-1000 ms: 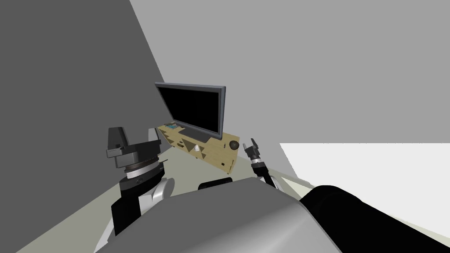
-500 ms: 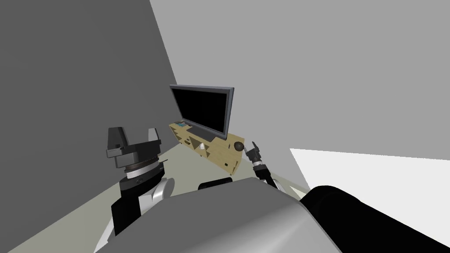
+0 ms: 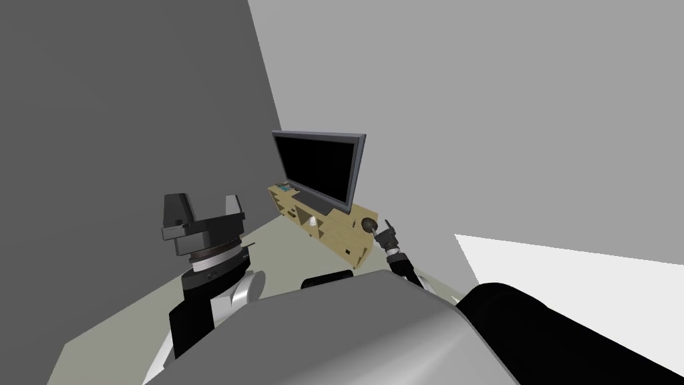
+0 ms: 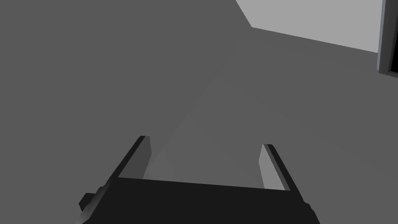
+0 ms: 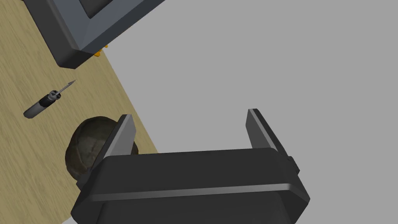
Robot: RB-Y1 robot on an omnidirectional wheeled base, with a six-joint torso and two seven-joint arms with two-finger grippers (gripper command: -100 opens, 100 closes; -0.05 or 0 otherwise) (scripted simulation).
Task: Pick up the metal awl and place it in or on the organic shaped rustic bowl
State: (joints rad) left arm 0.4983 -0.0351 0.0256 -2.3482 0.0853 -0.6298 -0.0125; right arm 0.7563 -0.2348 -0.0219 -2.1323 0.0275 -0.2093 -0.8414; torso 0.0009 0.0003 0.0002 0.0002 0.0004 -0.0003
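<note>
Lying on stand [image 5: 19, 62]: awl [image 5: 46, 100] | bowl [image 5: 83, 149] beside | TV [image 5: 74, 42] near (right tool [image 5: 189, 114] spread)

no writing, label, brand, number or sign can be read; the television [image 3: 320, 167] has a plain black screen and a bare grey frame; the awl [image 5: 46, 100], lying near the television's corner on the wooden stand [image 3: 337, 239], has a plain dark handle; a small blue-green thing [image 3: 285, 188] at the television's left end is too small to tell
</note>
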